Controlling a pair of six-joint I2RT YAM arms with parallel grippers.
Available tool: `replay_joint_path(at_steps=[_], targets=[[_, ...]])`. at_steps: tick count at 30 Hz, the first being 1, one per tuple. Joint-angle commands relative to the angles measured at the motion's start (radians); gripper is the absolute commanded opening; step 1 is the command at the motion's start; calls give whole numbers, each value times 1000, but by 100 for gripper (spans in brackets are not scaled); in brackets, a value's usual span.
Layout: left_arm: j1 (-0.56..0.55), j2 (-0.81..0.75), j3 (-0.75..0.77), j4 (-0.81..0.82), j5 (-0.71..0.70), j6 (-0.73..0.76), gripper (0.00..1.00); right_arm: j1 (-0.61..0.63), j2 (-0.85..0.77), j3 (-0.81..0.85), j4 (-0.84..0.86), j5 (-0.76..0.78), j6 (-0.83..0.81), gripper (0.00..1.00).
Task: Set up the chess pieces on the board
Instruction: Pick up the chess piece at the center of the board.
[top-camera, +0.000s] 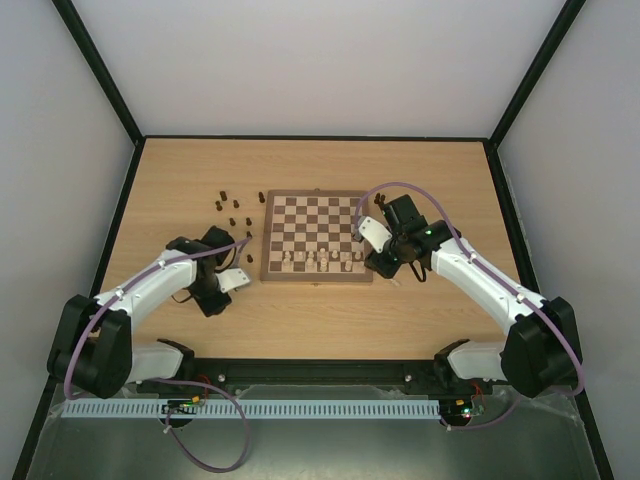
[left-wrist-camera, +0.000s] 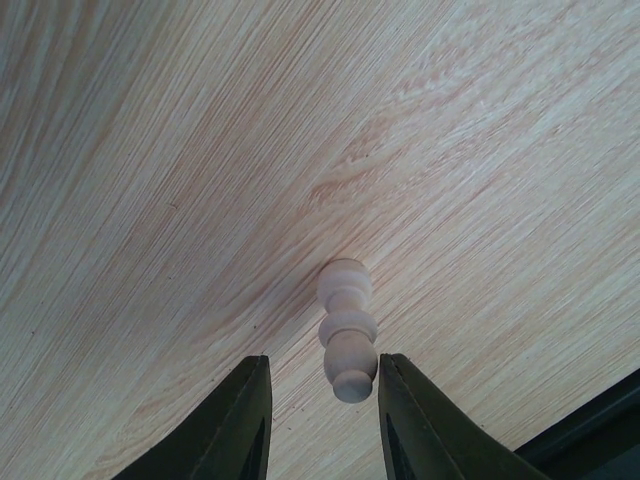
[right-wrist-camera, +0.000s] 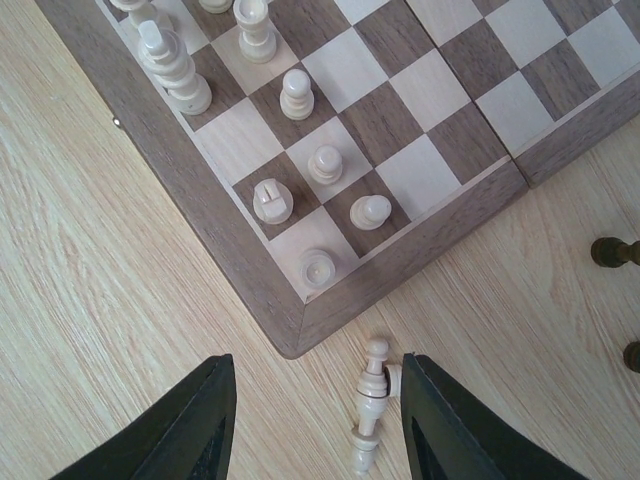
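Note:
The board (top-camera: 315, 213) lies mid-table, with several pale chess pieces (top-camera: 322, 260) on its near rows. Its near right corner (right-wrist-camera: 300, 330) shows in the right wrist view, with pale pieces (right-wrist-camera: 325, 163) standing on it. My right gripper (right-wrist-camera: 318, 365) is open above the table just off that corner. A pale piece (right-wrist-camera: 368, 400) lies on its side on the table below the gripper. My left gripper (left-wrist-camera: 324, 365) is open around the top of an upright pale piece (left-wrist-camera: 347, 330) on bare table left of the board. Both grippers, the left (top-camera: 212, 300) and the right (top-camera: 384, 267), also show from above.
Several dark pieces (top-camera: 232, 207) stand on the table left of the board's far half. Two dark pieces (right-wrist-camera: 610, 252) stand right of the board in the right wrist view. A black frame borders the tabletop (top-camera: 320, 320).

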Motion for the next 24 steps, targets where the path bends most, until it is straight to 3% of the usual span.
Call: replay_joint_path(at_steps=[1, 17, 24], targets=[[-11, 4, 28, -13, 13, -3, 32, -9, 6, -16, -9, -15, -13, 46], [-42, 22, 33, -12, 12, -18, 14, -21, -8, -29, -12, -20, -22, 46], [-55, 23, 34, -9, 11, -25, 2, -27, -11, -29, -16, -20, -25, 46]])
